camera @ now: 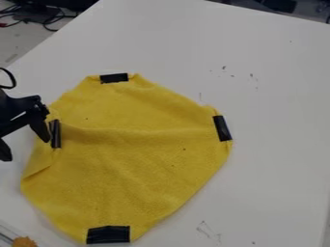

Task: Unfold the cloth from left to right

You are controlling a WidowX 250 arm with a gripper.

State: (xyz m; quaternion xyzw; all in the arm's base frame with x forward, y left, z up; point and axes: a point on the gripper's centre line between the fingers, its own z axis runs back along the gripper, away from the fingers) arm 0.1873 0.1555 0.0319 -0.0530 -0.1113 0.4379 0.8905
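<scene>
The yellow cloth (142, 159) lies on the white table, with black tape on its top, right, bottom and left parts. Its left part is folded over near the left tape (56, 134), and a crease runs from there toward the right tape (222, 128). At the left edge of the view is my black gripper (24, 147), its fingers spread apart. One finger is beside the left tape, the other farther out to the left. Whether the nearer finger touches the cloth I cannot tell.
The white table (277, 96) extends to the right of and behind the cloth, with small dark marks on its surface. An orange-brown object (24, 241) is at the bottom left corner. Black cables (48, 21) lie beyond the table at the top left.
</scene>
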